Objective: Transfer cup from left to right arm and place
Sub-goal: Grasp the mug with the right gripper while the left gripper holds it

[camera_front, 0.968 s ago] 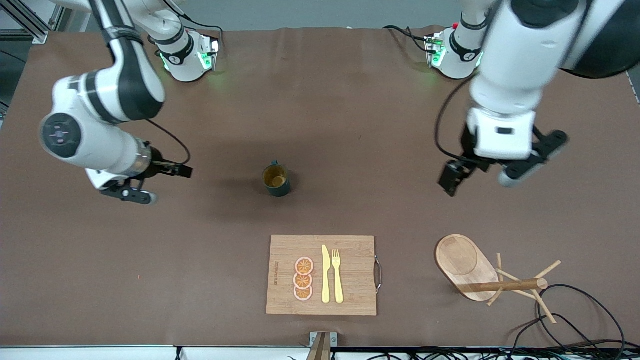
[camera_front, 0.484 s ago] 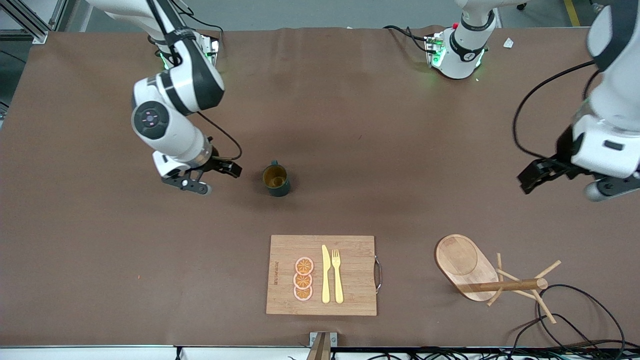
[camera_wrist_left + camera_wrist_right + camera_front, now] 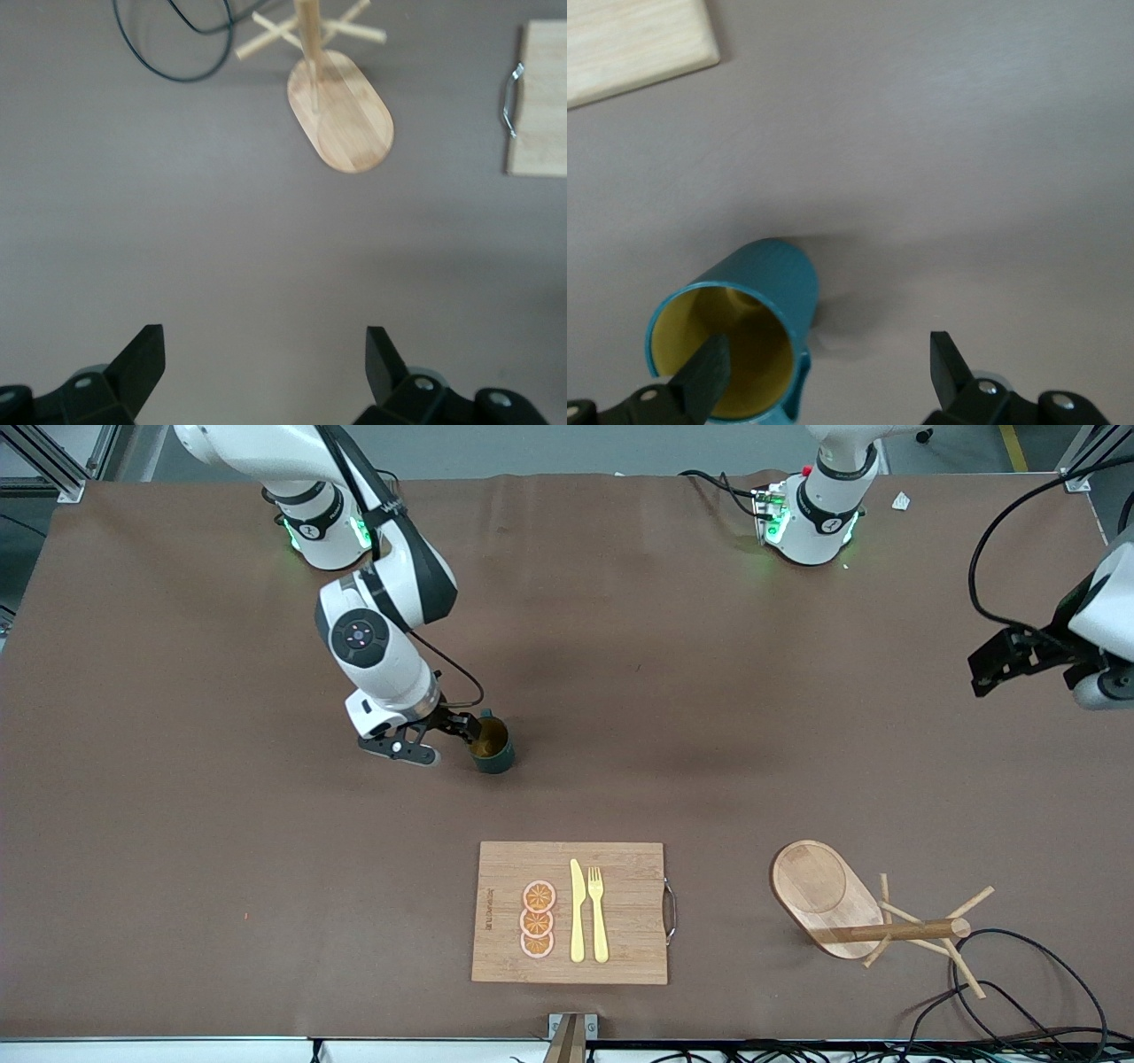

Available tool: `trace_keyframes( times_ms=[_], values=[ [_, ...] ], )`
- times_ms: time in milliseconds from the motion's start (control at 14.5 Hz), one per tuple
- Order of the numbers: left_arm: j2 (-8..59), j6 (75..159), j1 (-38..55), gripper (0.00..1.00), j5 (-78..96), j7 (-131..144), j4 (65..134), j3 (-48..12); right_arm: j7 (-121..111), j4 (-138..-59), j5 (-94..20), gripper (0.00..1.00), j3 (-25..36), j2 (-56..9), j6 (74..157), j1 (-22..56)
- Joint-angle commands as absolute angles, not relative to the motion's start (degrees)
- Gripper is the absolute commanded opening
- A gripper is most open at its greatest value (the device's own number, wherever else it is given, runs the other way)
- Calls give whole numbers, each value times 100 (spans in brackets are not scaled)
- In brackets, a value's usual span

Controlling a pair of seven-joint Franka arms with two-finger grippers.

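Right gripper (image 3: 440,739), fingers apart, comes down above and beside the upright cup (image 3: 491,746) at frame centre. One finger hovers over its mouth, one off to the side. Left gripper (image 3: 1019,657) waits, spread wide, at the frame's right edge.

The cup (image 3: 492,747) is a small dark teal-green mug with a yellow-brown inside and a small side handle. It stands upright and open-mouthed on the brown worktop (image 3: 620,691), farther from the front camera than the cutting board (image 3: 569,912) and well apart from it.
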State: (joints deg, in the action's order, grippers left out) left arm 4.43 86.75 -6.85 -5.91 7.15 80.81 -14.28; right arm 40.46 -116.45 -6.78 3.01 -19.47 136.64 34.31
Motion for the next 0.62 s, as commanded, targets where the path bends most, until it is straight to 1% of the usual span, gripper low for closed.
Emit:
trace_keyframes(
  times_ms=[0, 69, 138, 207, 346, 415, 484, 553],
  values=[
    [-455, 8710, 191, 100, -264, 553, 9103, -503, 4104, -11698, -747, 100, 369, -2144, 14009, 3673],
    [-553, 8710, 263, 100, -229, 606, 9201, -449, 4104, -11707, -747, 99, 369, -2197, 14132, 3735],
    [-649, 8710, 325, 100, -159, 606, 9298, -396, 4096, -11707, -712, 93, 369, -2258, 14194, 3744],
    [-781, 8719, 464, 100, -123, 633, 9447, -317, 4096, -11707, -703, 84, 369, -2285, 14203, 3753],
    [-922, 8763, 527, 100, -10, 642, 9615, -281, 4078, -11698, -694, 51, 369, -2285, 14194, 3744],
    [-914, 8771, 475, 100, 191, 633, 9615, -290, 4078, -11698, -694, 37, 369, -2294, 14177, 3744],
    [-897, 8763, 483, 100, 185, 607, 9580, -316, 4043, -11698, -694, 31, 369, -2285, 14151, 3735],
    [-888, 8763, 510, 100, 176, 606, 9580, -316, 4017, -11698, -694, 22, 369, -2285, 14142, 3727]
  ],
)
